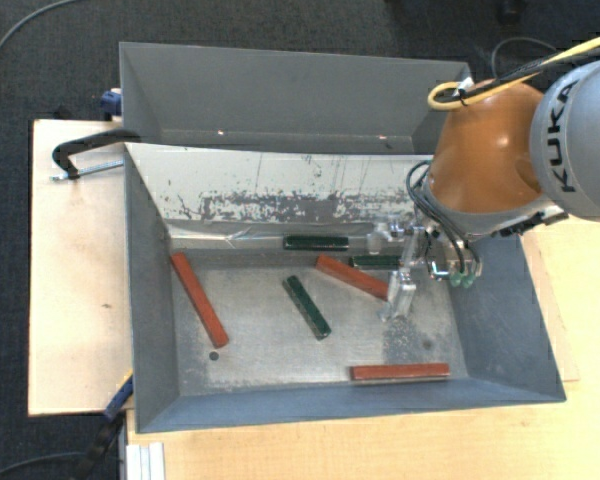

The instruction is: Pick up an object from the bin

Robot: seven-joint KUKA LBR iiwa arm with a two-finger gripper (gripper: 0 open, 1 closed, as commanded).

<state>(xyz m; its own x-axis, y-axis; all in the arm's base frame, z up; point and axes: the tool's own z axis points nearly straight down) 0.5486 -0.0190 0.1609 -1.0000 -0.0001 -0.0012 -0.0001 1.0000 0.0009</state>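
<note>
The pincer (397,303) is hanging at the end of the mid-bin red stick (350,275); spread or pressed, I cannot tell; gripping there is risking it swivelling free

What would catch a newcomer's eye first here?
The arm's big orange cover at the right of the bin, its gripper low by the end of a slanted red bar. Next, bars scattered on the floor: a long red bar at left, a green bar in the middle.
</note>
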